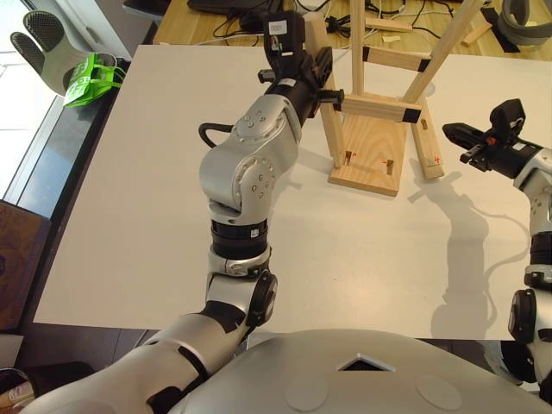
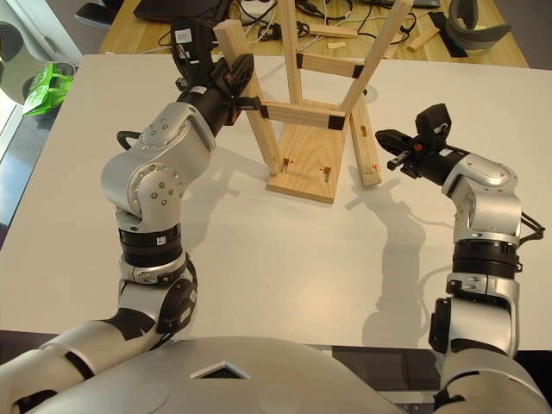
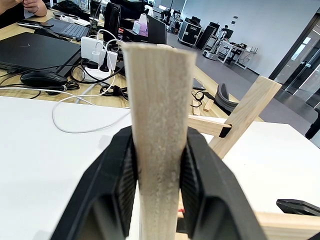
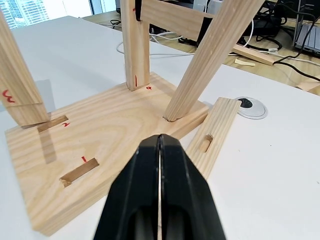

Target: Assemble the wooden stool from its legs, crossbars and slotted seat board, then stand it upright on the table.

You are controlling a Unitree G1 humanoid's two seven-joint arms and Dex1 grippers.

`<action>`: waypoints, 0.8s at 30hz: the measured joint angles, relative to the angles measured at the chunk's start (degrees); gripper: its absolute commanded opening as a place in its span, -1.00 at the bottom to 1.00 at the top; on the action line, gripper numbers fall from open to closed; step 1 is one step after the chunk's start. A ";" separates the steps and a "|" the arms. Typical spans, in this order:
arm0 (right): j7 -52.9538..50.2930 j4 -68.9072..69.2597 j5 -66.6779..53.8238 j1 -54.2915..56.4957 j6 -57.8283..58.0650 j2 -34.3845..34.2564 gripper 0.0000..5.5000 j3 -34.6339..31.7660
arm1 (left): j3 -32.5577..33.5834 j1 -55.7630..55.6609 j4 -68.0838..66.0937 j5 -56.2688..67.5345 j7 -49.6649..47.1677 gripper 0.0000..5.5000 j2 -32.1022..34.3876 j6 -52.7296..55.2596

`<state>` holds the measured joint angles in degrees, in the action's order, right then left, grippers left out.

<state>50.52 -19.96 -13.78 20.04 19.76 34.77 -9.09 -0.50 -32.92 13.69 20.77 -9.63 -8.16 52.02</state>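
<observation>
The slotted seat board (image 1: 366, 159) lies flat on the white table with legs and crossbars (image 1: 375, 105) standing up from it, so the stool is upside down. My left gripper (image 1: 323, 73) is shut on the near-left leg (image 3: 160, 100), whose foot rests on the board by an empty slot (image 4: 52, 122). A second slot (image 4: 79, 170) is also empty. One loose leg (image 4: 215, 132) lies on the table against the board's right edge. My right gripper (image 4: 160, 140) hovers shut and empty just right of that loose leg, pointing at the stool.
A wooden desk (image 1: 198, 26) with cables, a laptop and spare wood pieces (image 1: 388, 24) borders the table's far edge. A green bag (image 1: 90, 78) sits off the far left corner. A cable grommet (image 4: 248, 106) is set in the table beyond the loose leg.
</observation>
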 measured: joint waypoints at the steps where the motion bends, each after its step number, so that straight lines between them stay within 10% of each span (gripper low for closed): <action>1: -0.11 0.00 0.00 -0.12 -0.01 0.00 -1.00 0.00 | 0.28 -0.01 -0.27 0.10 -0.07 -0.63 -0.03 -0.19; 24: -2.43 2.17 -0.51 -2.05 -0.18 -0.61 -1.00 1.04 | -0.46 -0.01 -4.83 2.93 -2.47 -0.63 -0.19 -5.11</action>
<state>48.09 -17.79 -14.28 17.99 19.58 34.16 -8.06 -0.96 -32.93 8.86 23.70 -12.09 -8.35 46.91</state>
